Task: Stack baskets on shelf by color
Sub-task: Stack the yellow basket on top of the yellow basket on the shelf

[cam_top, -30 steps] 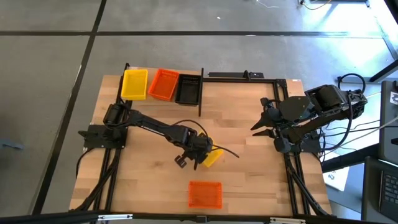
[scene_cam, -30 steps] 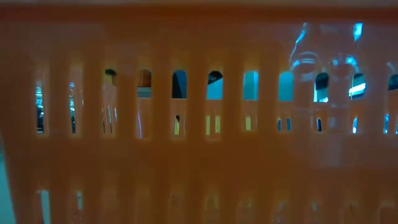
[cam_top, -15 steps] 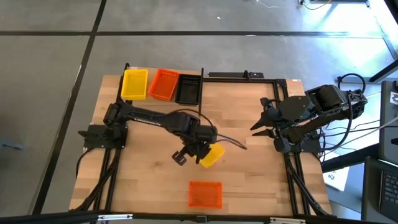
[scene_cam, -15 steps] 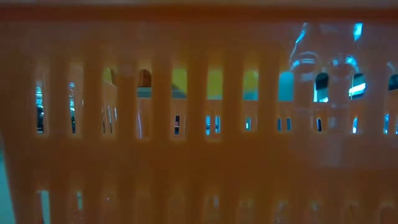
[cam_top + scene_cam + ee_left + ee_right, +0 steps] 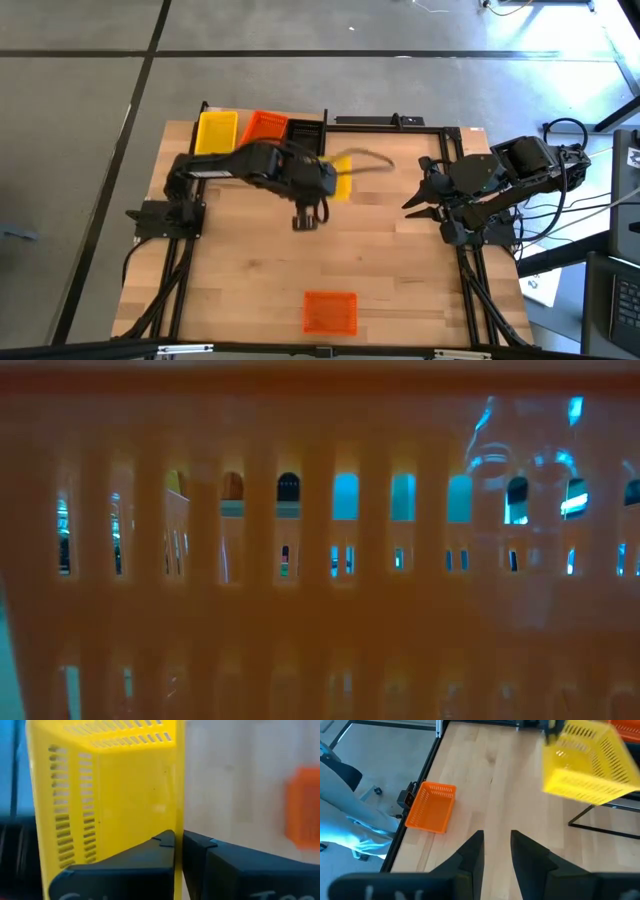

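My left gripper [image 5: 325, 186] is shut on a yellow basket [image 5: 342, 180] and holds it above the table, just right of the shelf [image 5: 323, 140]. The shelf stands at the table's far left. In it sit a yellow basket [image 5: 216, 134], an orange basket [image 5: 262, 127] and a black basket [image 5: 300, 145], side by side. Another orange basket [image 5: 330, 312] rests flat on the table by the near edge; its slotted wall [image 5: 320, 610] fills the low view. My right gripper [image 5: 412, 203] waits open at the table's right side. My left gripper pinches one side wall of the yellow basket [image 5: 177, 822]. One finger [image 5: 150, 852] is inside the basket and the other [image 5: 210, 852] outside. The basket is lifted clear of the table and tilted, as the right wrist view shows [image 5: 585, 765].
A thin black metal frame [image 5: 390, 122] runs along the table's far edge to the right of the shelf. Bare wood lies between the carried basket and the orange basket [image 5: 432, 807] at the near edge. Cables and equipment sit beyond the table's right edge.
My left gripper has carried the yellow basket from the middle of the table toward the far edge, up to the shelf's right end, and has turned about on the way. The basket is still clear of the table. My right arm kept still.
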`<state>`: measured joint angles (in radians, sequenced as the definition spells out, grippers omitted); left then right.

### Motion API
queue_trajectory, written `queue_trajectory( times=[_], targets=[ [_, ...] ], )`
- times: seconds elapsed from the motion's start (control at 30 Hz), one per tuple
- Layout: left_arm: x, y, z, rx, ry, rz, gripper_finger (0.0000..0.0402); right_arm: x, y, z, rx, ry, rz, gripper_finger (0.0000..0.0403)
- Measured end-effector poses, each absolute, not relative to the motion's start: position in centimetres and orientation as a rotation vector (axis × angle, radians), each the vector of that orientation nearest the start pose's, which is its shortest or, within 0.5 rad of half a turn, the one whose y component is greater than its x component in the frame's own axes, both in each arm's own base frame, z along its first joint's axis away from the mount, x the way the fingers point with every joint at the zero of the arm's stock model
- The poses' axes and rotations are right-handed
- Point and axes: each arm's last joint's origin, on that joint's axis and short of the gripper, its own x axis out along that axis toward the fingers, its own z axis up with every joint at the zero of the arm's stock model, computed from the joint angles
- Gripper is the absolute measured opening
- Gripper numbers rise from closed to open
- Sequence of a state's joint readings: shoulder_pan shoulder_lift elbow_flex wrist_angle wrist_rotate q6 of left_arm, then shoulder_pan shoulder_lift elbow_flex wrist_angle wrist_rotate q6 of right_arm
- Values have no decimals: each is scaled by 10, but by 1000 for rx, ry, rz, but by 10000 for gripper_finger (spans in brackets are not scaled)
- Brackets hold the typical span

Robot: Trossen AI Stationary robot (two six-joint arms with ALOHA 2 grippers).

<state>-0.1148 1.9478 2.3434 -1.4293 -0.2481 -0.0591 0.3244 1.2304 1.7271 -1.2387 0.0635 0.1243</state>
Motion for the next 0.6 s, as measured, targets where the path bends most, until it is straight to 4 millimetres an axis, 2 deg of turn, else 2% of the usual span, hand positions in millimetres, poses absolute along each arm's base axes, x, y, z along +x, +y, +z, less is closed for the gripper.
queue_trajectory(
  times=[0.23, 0.43, 0.6],
  targets=[
    [335, 2, 433, -128, 1006, 547, 0, 181, 57, 456, -78, 734, 157, 92],
    [315, 36, 450, -345, 878, 737, 0, 182, 57, 457, -127, 722, 158, 92],
    [305, 66, 454, -471, 796, 907, 0, 182, 57, 457, -130, 721, 151, 92]
  ],
)
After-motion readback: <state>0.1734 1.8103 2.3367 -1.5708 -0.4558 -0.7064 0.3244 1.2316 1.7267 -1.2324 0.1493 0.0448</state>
